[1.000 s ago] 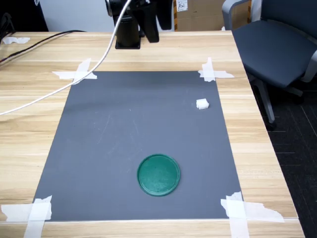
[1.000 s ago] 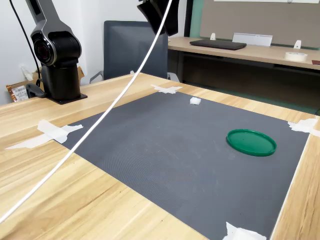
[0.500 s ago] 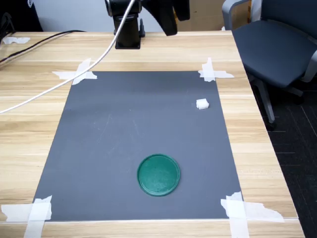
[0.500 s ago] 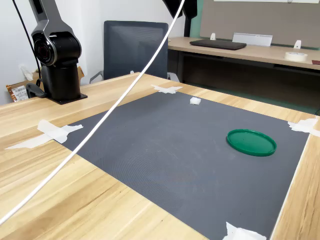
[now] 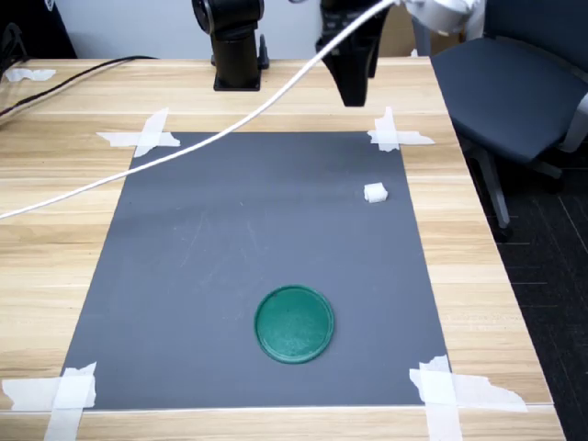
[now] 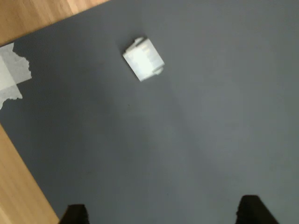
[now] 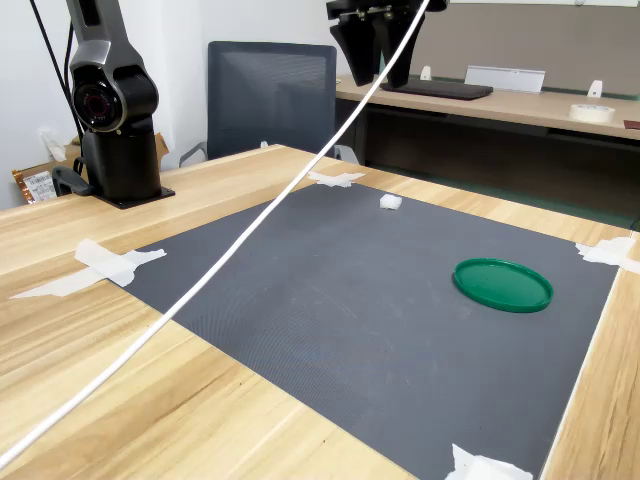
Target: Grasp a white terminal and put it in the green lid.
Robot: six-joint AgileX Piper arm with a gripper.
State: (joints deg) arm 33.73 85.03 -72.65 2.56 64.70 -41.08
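end effector (image 7: 378,72) high above white terminal (image 7: 391,202)

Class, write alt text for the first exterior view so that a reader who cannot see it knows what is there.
A small white terminal lies near the first exterior view's right edge of a dark grey mat taped to a wooden table. A round green lid lies empty nearer the camera. The robot's black hand hangs above the mat's far edge, holding nothing.
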